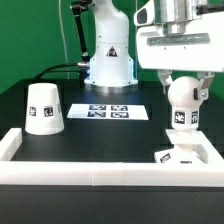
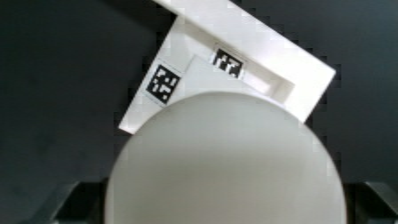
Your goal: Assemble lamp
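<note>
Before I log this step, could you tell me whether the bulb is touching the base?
Touching: the exterior view shows no gap between bulb and base.

Your hand (image 1: 182, 82) gripped the bulb (image 1: 182, 102) by its round top, upright, above the flat base (image 1: 183, 155), which lay in the border frame's (image 1: 100, 172) corner on the exterior view's right. The shade (image 1: 44, 108) stood wide end down on the bench (image 1: 100, 138) at the left, with the marker board (image 1: 110, 111) between them.

White shade (image 1: 43, 108) mouth-down toward the exterior view's left edge; bulb (image 1: 182, 100) upright, off the tabletop, over base (image 1: 186, 153) in the exterior view's near right corner.
</note>
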Robot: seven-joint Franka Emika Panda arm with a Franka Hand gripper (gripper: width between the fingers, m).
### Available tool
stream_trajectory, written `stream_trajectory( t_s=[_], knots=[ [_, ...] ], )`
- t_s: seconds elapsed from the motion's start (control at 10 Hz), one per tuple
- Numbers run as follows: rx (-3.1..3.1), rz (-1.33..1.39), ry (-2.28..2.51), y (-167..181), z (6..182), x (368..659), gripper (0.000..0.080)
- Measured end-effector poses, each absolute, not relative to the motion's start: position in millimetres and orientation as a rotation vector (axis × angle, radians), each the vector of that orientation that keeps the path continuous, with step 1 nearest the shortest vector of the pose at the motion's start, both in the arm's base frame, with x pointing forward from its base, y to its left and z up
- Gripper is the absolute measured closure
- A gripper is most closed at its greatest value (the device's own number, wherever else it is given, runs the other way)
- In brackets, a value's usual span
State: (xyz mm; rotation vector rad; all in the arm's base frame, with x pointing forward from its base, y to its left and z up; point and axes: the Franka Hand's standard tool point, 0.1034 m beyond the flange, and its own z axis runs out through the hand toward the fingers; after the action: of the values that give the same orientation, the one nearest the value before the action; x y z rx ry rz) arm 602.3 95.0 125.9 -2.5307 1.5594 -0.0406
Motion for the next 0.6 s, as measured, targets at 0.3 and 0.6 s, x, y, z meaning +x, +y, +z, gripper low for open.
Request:
stream_trajectory(
  t_s=[0.3,0.6],
  knots=[
    [-2.472,-0.047,1.625,94.7,124.4,603.8,0.022],
    [-2.54,-0.058,1.526,96.0,124.6,603.7,0.0102]
  ],
)
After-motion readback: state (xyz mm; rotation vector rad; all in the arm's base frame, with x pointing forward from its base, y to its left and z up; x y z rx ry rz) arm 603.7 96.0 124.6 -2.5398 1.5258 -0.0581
